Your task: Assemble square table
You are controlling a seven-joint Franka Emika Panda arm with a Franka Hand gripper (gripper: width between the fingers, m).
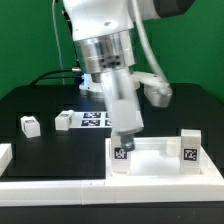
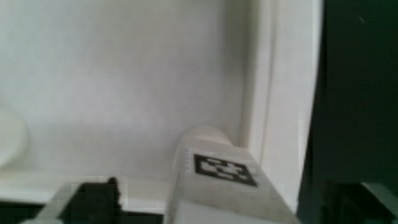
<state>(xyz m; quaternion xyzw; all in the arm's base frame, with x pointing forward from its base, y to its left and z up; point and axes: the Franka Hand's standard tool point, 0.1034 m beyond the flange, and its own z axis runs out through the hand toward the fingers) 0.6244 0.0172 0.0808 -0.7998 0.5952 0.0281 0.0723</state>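
Black table top with a green wall behind, pretty standard setup. Closest to the camera is a long white border rail point(image 1: 60, 186) running along the front edge. Right behind it sits the square tabletop point(image 1: 155, 165), over on the exterior view's right half. It has two legs standing upright on it, one at its left corner point(image 1: 122, 153) and one at its right corner point(image 1: 190, 150), both with tags facing the camera.

The gripper point(image 1: 124, 138) hangs right over that left corner leg. In the wrist view the same leg point(image 2: 222, 168) sits between the fingers, and there's a visible gap between it and the one dark finger point(image 2: 98, 195) I can make out, so the claw looks spread, not pinching.

Farther back on the exterior view's left are two loose legs point(image 1: 30, 125) point(image 1: 63, 121) lying on the table, well apart from the tabletop. The marker board point(image 1: 95, 120) is just beside the second one.
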